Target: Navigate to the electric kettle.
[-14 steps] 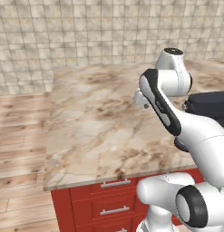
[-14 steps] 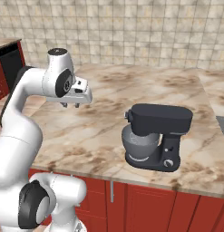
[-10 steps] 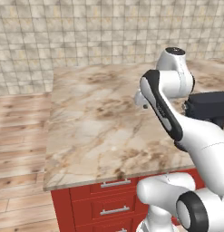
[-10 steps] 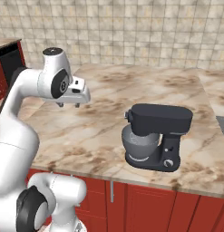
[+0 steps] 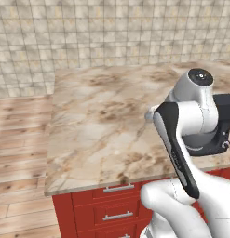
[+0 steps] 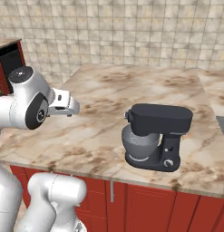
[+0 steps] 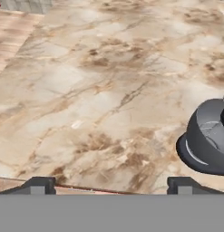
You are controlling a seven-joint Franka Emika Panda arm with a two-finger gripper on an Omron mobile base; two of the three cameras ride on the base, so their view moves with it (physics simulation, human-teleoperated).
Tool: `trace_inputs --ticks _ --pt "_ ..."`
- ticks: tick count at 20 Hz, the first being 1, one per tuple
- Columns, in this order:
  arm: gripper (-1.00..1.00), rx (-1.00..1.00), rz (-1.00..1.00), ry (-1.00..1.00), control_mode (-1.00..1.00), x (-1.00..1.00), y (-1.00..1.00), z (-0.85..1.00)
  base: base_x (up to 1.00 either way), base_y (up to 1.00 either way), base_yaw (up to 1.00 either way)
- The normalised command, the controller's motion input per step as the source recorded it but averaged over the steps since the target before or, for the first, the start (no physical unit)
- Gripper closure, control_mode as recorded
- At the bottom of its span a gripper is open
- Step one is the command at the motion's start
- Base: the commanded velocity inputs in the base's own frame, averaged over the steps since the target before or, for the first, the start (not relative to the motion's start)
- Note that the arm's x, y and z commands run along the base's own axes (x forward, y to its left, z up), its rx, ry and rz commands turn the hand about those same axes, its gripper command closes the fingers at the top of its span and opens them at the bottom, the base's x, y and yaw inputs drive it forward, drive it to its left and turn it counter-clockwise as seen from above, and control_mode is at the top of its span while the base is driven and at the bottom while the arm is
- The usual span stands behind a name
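The electric kettle is out of view. My gripper (image 6: 70,109) hovers above the left half of a marble counter (image 6: 131,90), pointing toward the counter's middle. In the hand view its two dark fingertips (image 7: 38,183) stand wide apart at the bottom, open with nothing between them, above the counter's front edge (image 7: 86,188). In the left base view my own forearm covers nearly all of the gripper (image 5: 149,114).
A black stand mixer (image 6: 158,135) with a grey bowl (image 7: 208,136) stands near the counter's front right. Red drawers (image 5: 111,209) run under the counter. Wooden floor (image 5: 18,139) lies to its left, a tiled wall (image 5: 111,32) behind it, and a dark appliance (image 6: 9,59) far left.
The arm has drawn back and sunk lower, so the gripper sits lower and nearer the base. The counter and the mixer have hardly shifted in the views.
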Motion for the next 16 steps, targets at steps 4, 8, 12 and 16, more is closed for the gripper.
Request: trace_inputs --ticks 4,8,12,16 --pt "-1.00 0.00 -0.07 -0.01 -1.00 -0.77 -0.01 0.00 0.00 0.00 0.00" --pt "-1.00 0.00 0.00 0.01 1.00 -0.21 0.01 0.00 -0.16 0.00 0.00" --pt "-1.00 0.00 0.00 0.00 1.00 0.00 0.00 0.00 -0.64 -0.09 -0.09" --pt "-1.00 0.00 0.00 0.00 1.00 0.00 0.00 0.00 -0.07 -0.95 -0.09"
